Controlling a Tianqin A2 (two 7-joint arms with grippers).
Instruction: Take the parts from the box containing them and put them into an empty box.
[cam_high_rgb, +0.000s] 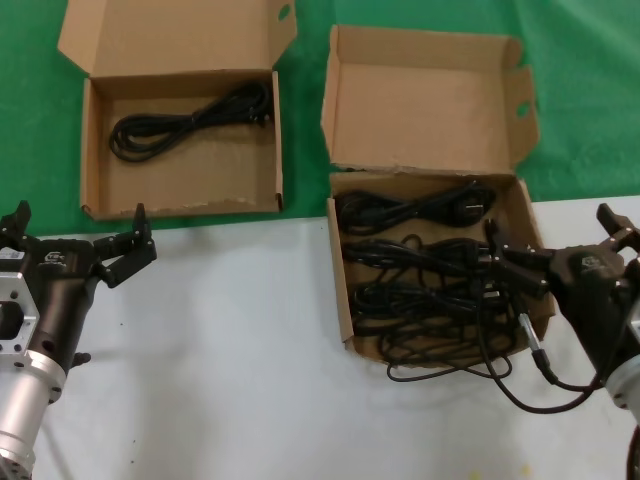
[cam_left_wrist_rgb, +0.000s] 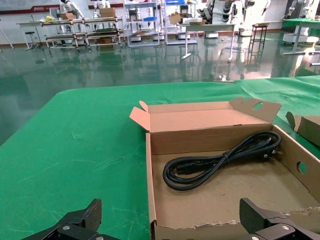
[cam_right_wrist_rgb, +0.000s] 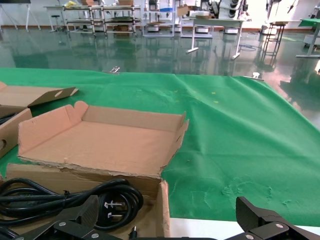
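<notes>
**Reaching for the next cord**

At the right edge of the squarish brown cardboard carton (cam_high_rgb: 340, 290), the right gripper (cam_high_rgb: 512, 262): jaws spread wide, nothing between them, poised just above the heap of thin black power cords (cam_high_rgb: 430, 270). In its own wrist view, the same wide spread (cam_right_wrist_rgb: 166, 202), with a coiled cord and its moulded plug (cam_right_wrist_rgb: 112, 205) lying just below.

Judged as the reach-and-grasp step for another cord, with no grip made yet. Next move, likely: lower onto one bundle, close on it alone and lift it clear without dragging its neighbours. Worth care here, since the loops overlap and look tangled.

Inside that carton, several looped bundles stacked front to back, filling most of the floor. One loose loop (cam_high_rgb: 450, 372) spilling over the front wall onto the white tabletop (cam_high_rgb: 230, 330). Tall lid with side tabs (cam_high_rgb: 420, 100) standing open behind.

Off to the robot's left, the left gripper (cam_high_rgb: 80, 228): also wide open and empty, hanging over the white tabletop just in front of the wide, shallow brown cardboard carton (cam_high_rgb: 95, 150), seemingly waiting.

That shallow carton, set on the green cloth (cam_high_rgb: 30, 120): a single coiled black cord (cam_high_rgb: 190, 118) toward its back wall, the rest of its floor bare. Seen plainly from the left wrist too (cam_left_wrist_rgb: 220, 160). Task barely begun, by that count.
</notes>
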